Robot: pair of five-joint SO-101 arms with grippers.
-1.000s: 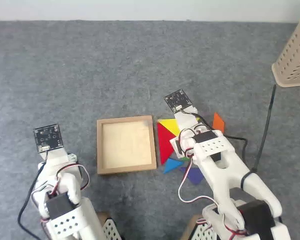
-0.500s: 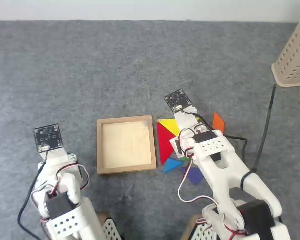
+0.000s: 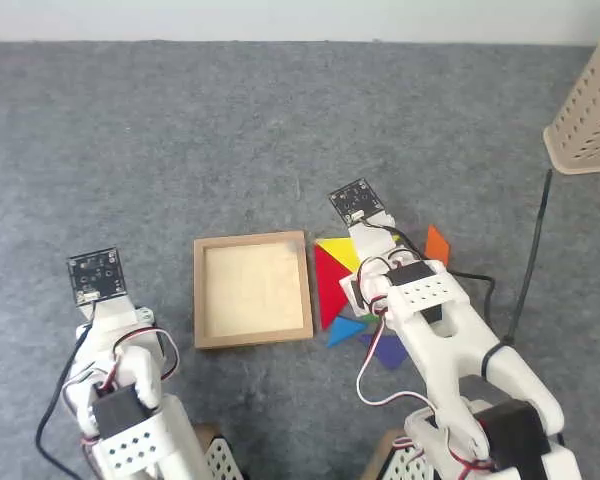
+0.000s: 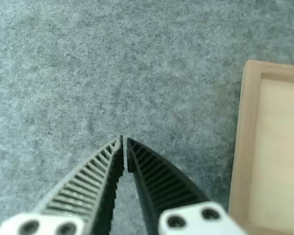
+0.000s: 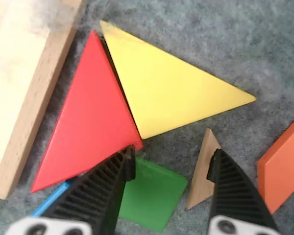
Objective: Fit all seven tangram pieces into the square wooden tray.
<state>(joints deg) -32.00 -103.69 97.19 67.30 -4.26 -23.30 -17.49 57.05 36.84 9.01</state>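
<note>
The square wooden tray (image 3: 252,289) lies on the grey carpet with nothing in it. Just right of it sit the tangram pieces: a red triangle (image 3: 329,284), a yellow triangle (image 3: 342,251), a blue piece (image 3: 344,330), a purple piece (image 3: 388,350) and an orange piece (image 3: 437,244). My right gripper (image 5: 171,164) hangs open over the pile, its fingers straddling a green square (image 5: 149,193) and a plain wooden triangle (image 5: 203,171), beside the red triangle (image 5: 88,122) and yellow triangle (image 5: 161,90). My left gripper (image 4: 123,142) is shut over bare carpet, left of the tray's rim (image 4: 241,142).
A perforated beige basket (image 3: 590,105) stands at the far right edge. A black cable (image 3: 528,265) runs down the carpet on the right. Open carpet stretches behind and to the left of the tray.
</note>
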